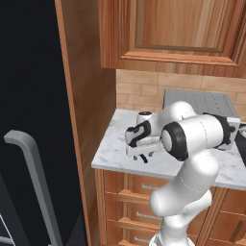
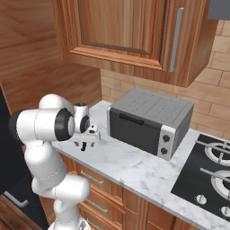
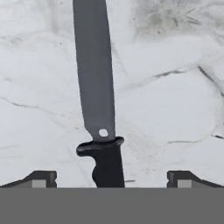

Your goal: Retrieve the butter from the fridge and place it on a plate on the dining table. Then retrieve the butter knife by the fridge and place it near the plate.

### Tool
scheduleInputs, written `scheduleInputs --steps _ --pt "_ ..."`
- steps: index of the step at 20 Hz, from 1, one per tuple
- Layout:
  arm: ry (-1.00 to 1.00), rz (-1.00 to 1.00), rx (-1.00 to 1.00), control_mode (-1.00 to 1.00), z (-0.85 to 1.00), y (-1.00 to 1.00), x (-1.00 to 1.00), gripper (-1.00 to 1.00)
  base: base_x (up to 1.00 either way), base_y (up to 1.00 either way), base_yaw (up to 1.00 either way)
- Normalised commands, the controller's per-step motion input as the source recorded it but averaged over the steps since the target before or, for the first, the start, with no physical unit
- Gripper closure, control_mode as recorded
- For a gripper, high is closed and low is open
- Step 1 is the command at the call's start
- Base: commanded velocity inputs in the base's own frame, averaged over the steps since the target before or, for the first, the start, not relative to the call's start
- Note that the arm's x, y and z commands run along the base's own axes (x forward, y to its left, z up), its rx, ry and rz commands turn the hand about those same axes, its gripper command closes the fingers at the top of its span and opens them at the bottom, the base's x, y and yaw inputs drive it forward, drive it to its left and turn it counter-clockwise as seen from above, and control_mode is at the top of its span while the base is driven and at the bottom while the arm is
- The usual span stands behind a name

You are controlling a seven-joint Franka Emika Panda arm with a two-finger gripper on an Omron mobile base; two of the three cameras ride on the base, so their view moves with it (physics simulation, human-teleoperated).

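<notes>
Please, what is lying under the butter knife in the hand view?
Under the butter knife there is only the white-grey veined marble counter. The lower end of its handle is cut off at the bottom of the view, between the open jaws.

The white arm rises from the lower right of the left base view, elbow bent, its forearm reaching toward frame centre. Its claw (image 1: 144,158) points downward, fingers (image 3: 40,178) spread wide apart, gripping nothing.
</notes>
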Motion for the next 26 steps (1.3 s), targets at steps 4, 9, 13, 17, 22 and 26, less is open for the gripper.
scheduleInputs --steps 4,9,13,17,22,26 --pt "0.06 0.00 0.00 -1.00 -0.14 0.00 0.00 1.00 0.00 0.00 0.00" --pt "0.07 0.00 0.00 -1.00 -0.17 0.00 0.00 1.00 0.00 0.00 0.00" --pt "0.05 0.00 0.00 -1.00 -0.13 0.02 0.00 1.00 0.00 0.00 0.00" --pt "0.05 0.00 0.00 -1.00 -0.08 0.09 0.00 1.00 0.00 0.00 0.00" --pt "0.00 -0.02 0.00 -1.00 0.00 0.04 0.00 1.00 0.00 0.00 0.00" --pt "0.00 -0.14 0.00 -1.00 0.25 0.26 -0.07 1.00 0.00 0.00 0.00"
